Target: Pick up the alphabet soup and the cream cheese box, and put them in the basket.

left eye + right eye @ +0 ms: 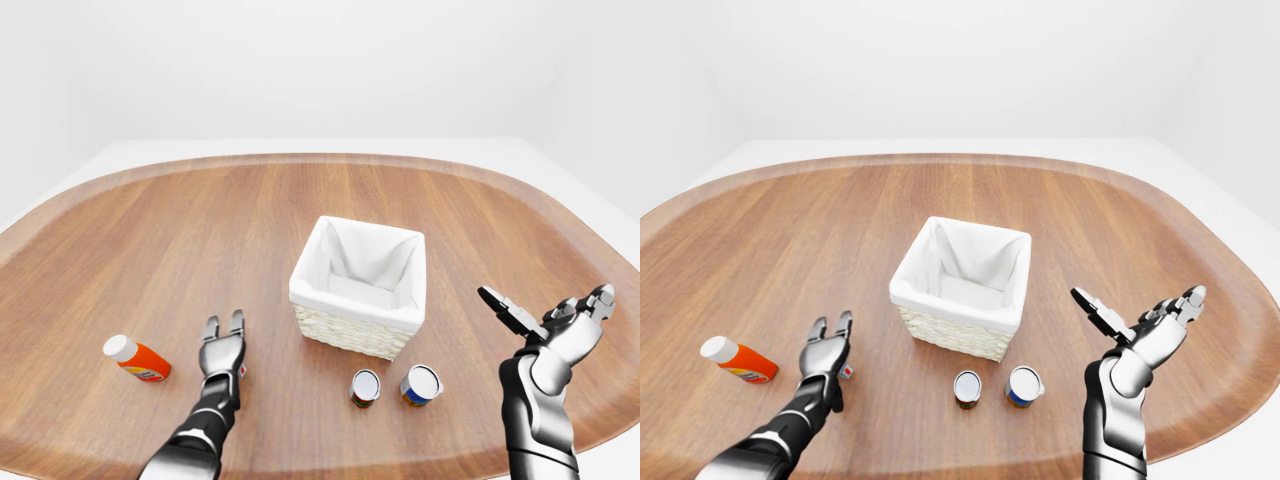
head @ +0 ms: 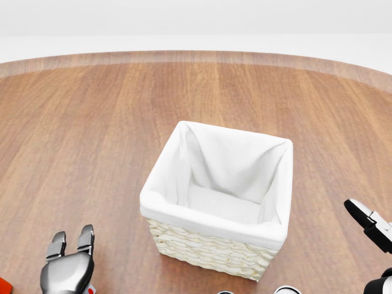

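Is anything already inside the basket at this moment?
No: in the head view the basket shows only its white cloth lining, and both cans stand on the table outside it.

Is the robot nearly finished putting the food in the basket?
Not yet. The basket looks empty, showing only its white lining. Neither hand holds anything: the left hand is low over the table with a small item half hidden under it, and the right hand is raised with its fingers spread. Two cans stand below the basket. No box shows clearly. Both items remain.
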